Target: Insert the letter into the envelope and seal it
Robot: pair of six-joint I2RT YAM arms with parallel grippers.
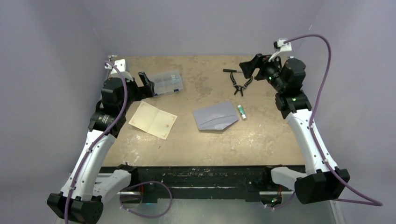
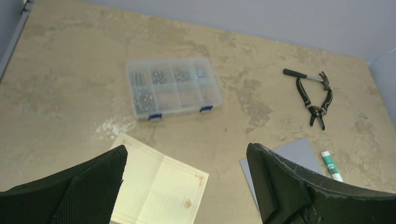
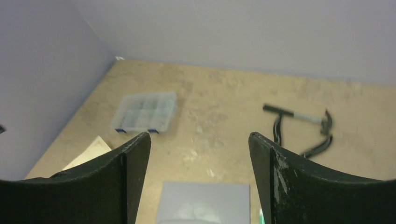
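While the left gripper and right gripper are held released, the untouched letter is to be grasped first.

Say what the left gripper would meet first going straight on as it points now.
The left gripper would probably meet the back wall, passing above the clear plastic compartment box; depth is unclear.

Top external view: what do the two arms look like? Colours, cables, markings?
Both match: white tapered links, black joint housings and bases, a purple cable looped along each. The left tool and right tool have broad black fingers, rough-textured. Green lights glow on the right arm; a white bracket sits at its wrist.
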